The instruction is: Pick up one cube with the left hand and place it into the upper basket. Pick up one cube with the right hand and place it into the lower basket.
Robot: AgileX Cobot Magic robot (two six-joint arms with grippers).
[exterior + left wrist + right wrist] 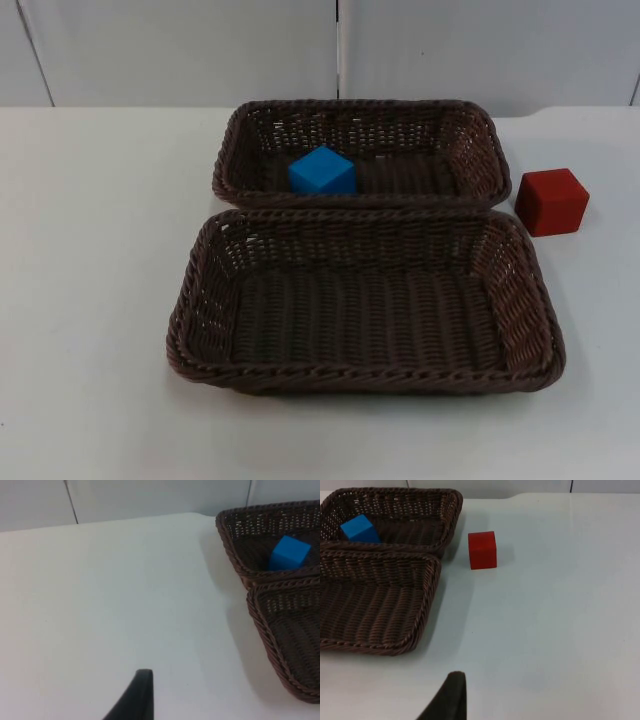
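Left gripper [135, 700]: one black fingertip showed in the left wrist view, over bare white table; whether its fingers were spread or pressed together could not be told. It held nothing that could be seen and was well apart from both baskets.
Right gripper [447, 700]: one black fingertip showed in the right wrist view, over bare table, well apart from the red cube and from the baskets; its finger spacing could not be told either.
Blue plastic cube [322, 172]: sat on the floor of the upper basket, toward the basket's 7 o'clock part, close to the near long wall. It also showed in the left wrist view [289, 553] and the right wrist view [360, 529].
Red plastic cube [552, 201]: stood on the table outside the baskets, at 3 o'clock of the upper basket, just beside its short right wall but apart from it. In the right wrist view [482, 550] it rested flat on the table.
Upper dark brown woven rectangular basket [480, 125]: lay at 12 o'clock of the lower basket, the long rims of the two touching or nearly so.
Lower dark brown woven rectangular basket [370, 378]: the larger-looking one in the top view, nearest the camera, with nothing lying in it.
White table top [90, 300]: carried both baskets and the red cube.
Grey partition wall [180, 50]: stood at 12 o'clock, at the table's far edge.
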